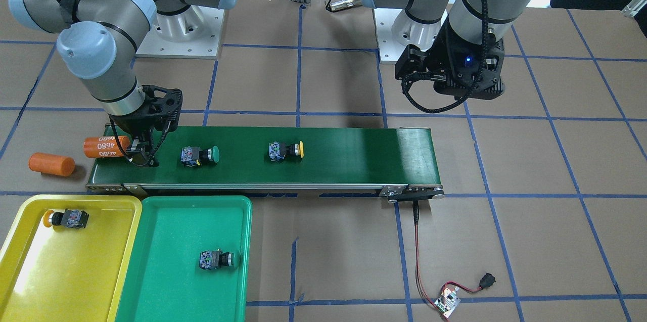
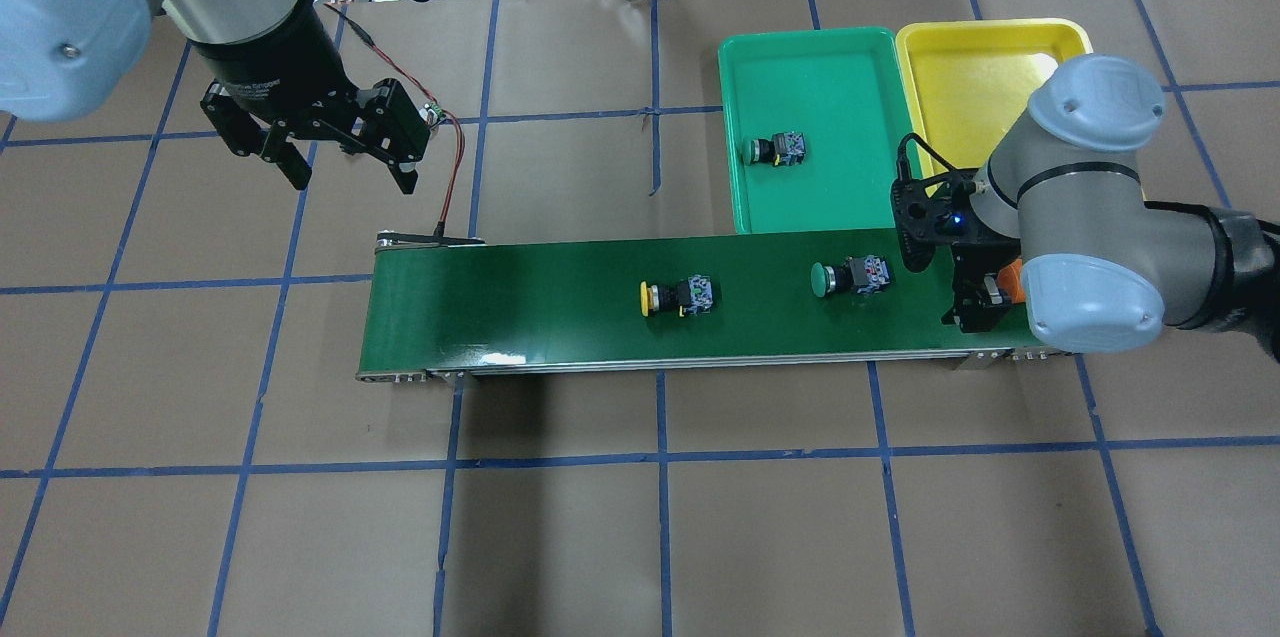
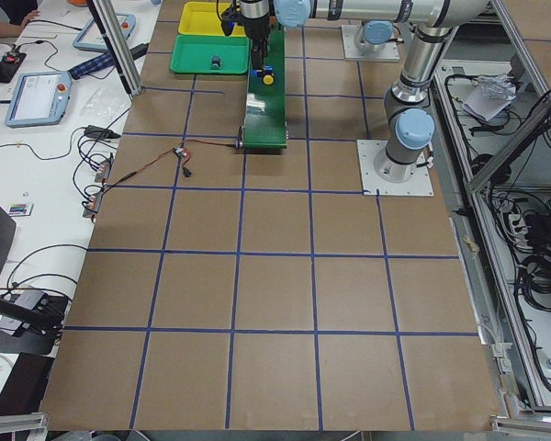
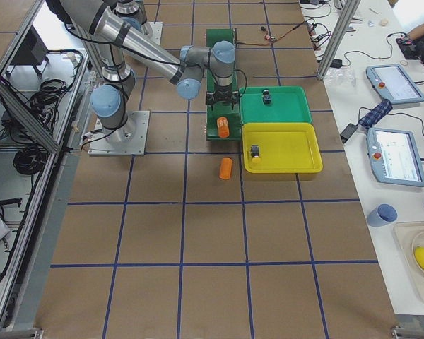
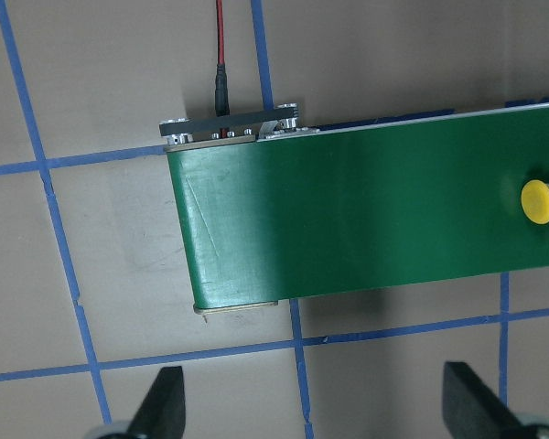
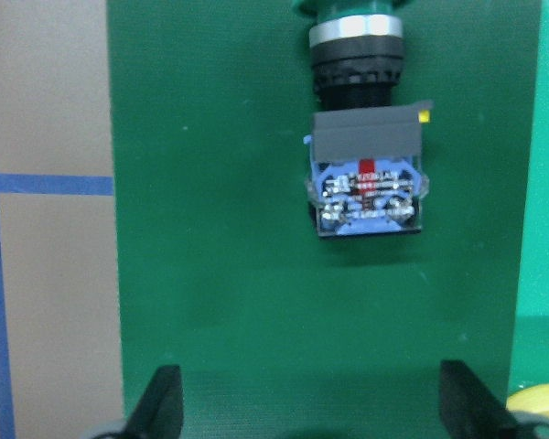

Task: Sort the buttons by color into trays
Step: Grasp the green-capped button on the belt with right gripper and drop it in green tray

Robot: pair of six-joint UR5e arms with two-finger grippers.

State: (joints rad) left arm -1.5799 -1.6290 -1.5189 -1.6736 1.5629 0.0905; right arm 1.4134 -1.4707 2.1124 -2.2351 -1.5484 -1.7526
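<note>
In the front view the job looks half done. One yellow button [image 1: 65, 218] lies in the yellow tray [image 1: 50, 276] by its belt-side edge and one green button [image 1: 217, 259] lies in the green tray [image 1: 167, 291] towards its outer edge, while the other green button [image 1: 199, 155] and the other yellow button [image 1: 285, 150] lie on the belt [image 1: 354, 155], not yet sorted. From overhead, the left pincer [image 2: 354, 182] hangs spread and empty over the desk [image 2: 560, 517] off the belt's end corner, well apart from every button. The right wrist view shows the right pincer [image 6: 309, 370] spread and empty over the belt, just short of the other green button, which I judge is the next pick.
</note>
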